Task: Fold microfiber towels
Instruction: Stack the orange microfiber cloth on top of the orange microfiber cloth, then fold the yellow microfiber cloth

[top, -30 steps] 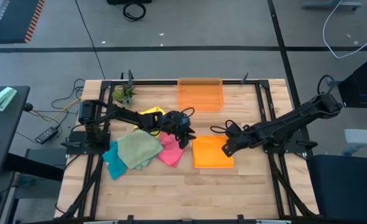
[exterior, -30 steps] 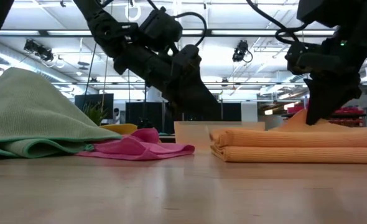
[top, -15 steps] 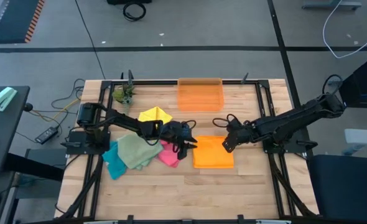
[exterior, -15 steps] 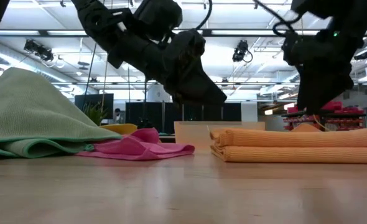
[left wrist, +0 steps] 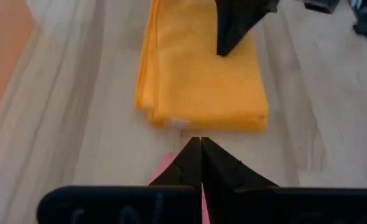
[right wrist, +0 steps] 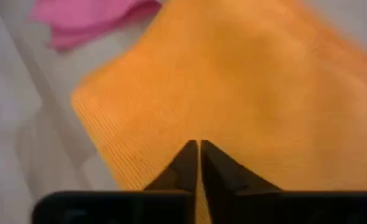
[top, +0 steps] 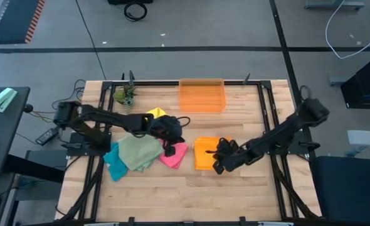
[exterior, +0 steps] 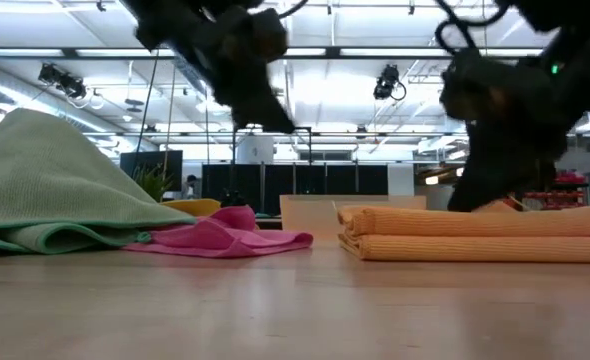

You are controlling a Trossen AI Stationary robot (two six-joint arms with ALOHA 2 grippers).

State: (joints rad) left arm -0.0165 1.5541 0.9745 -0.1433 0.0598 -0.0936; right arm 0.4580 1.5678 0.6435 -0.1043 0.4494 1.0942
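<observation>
Orange folded microfiber towel [top: 210, 154] lies centre-right on the worktop in the high view; right end effector [top: 217, 164], fingers together, has shifted to its lower edge. Left wrist view: left end effector [left wrist: 201, 144] closed, empty. Risk: dragging could undo the fold.

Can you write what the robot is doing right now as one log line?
step: towel folding | orange towel: folded | left gripper: jaws shut, above pink towel | right gripper: jaws shut, over orange towel
</observation>
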